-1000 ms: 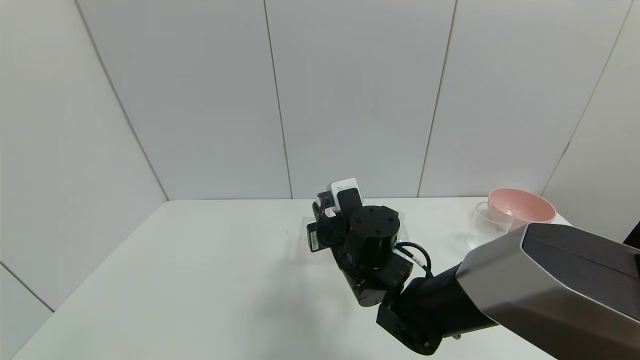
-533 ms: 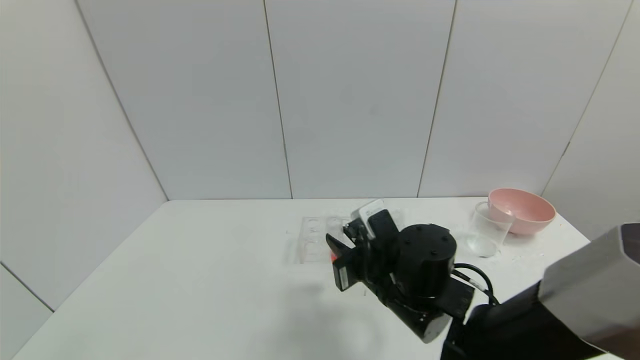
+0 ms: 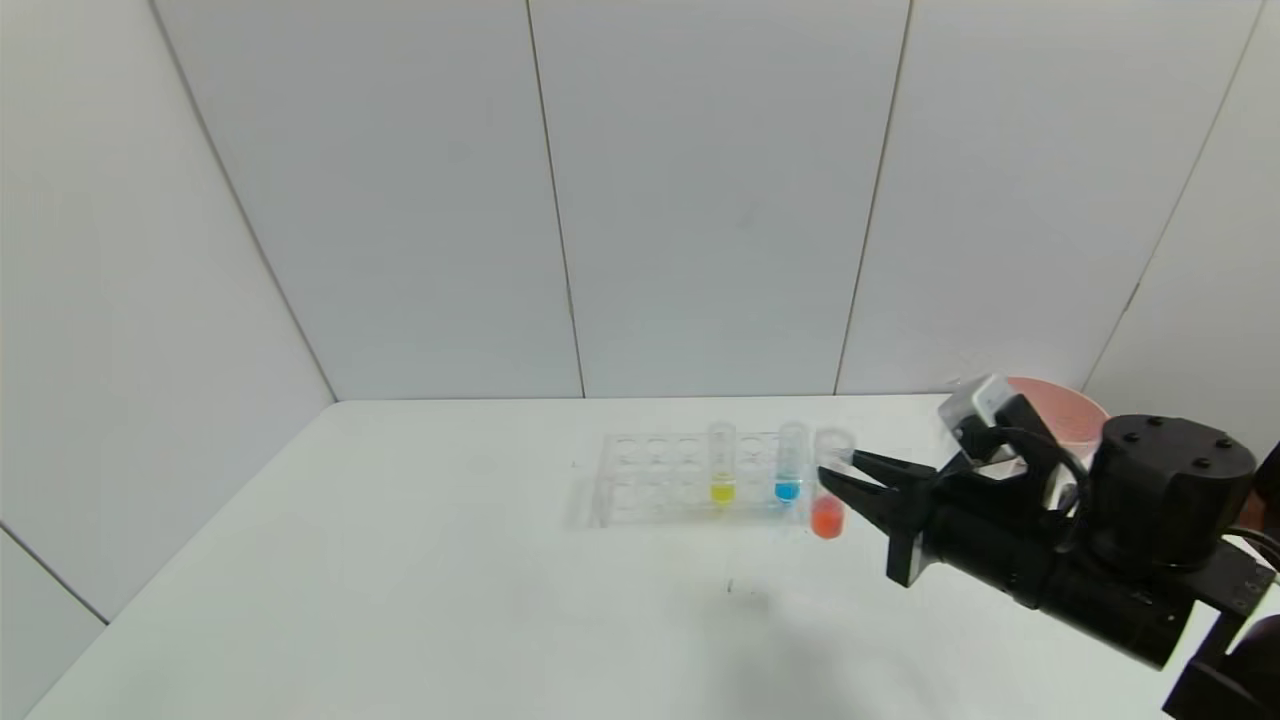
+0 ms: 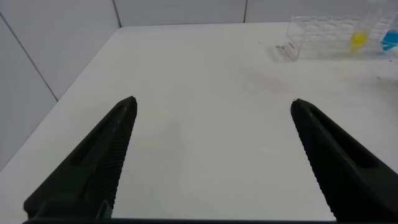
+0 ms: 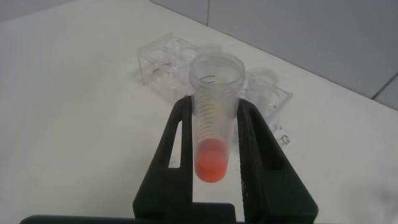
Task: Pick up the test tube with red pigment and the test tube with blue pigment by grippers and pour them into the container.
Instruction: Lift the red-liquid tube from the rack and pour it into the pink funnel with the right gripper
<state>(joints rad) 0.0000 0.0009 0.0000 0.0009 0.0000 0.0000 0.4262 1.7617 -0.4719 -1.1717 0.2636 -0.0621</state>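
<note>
orange-red liquid sits in the test tube with red pigment (image 3: 828,480), pinched by right gripper (image 3: 836,478).

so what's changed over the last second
The right gripper, shut on the red tube, has swung from over the rack toward the robot's right, carrying the tube clear of the rack and upright. The yellow tube and blue tube stay in the rack. The left gripper hangs open over bare table.
</note>
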